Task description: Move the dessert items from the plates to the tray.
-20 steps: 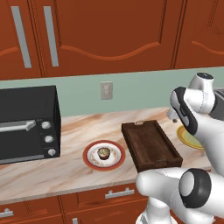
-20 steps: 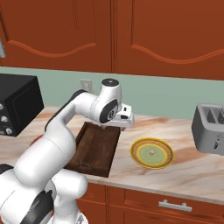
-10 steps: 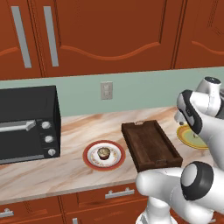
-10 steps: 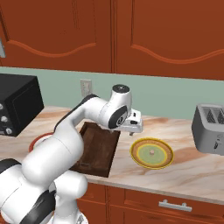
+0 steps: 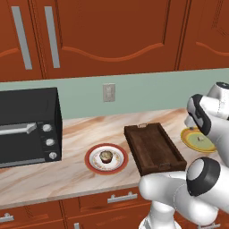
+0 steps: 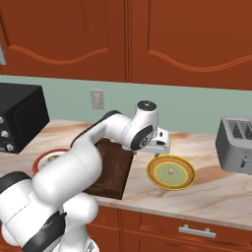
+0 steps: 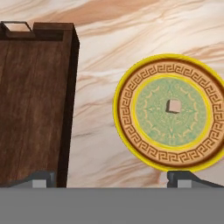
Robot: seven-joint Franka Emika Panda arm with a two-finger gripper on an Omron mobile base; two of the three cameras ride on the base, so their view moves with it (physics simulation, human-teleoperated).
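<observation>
Hand (image 7: 111,177) agape over marble counter (image 7: 144,35)

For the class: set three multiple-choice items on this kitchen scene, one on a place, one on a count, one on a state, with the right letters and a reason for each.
1. Where does the brown cupcake sit?
A. on the red-rimmed plate
B. in the wooden tray
C. on the toaster oven

2. How many desserts lie in the tray?
A. two
B. one
C. none

3. How does the gripper stand?
A. shut on the pale beige piece
B. open, holding nothing
C. shut on the cupcake

Answers: 1 A, the cupcake rests at that plate's centre. 2 C, the tray's floor is bare wood. 3 B, the fingers stand wide apart and the pale piece lies on the yellow-rimmed plate.
</observation>
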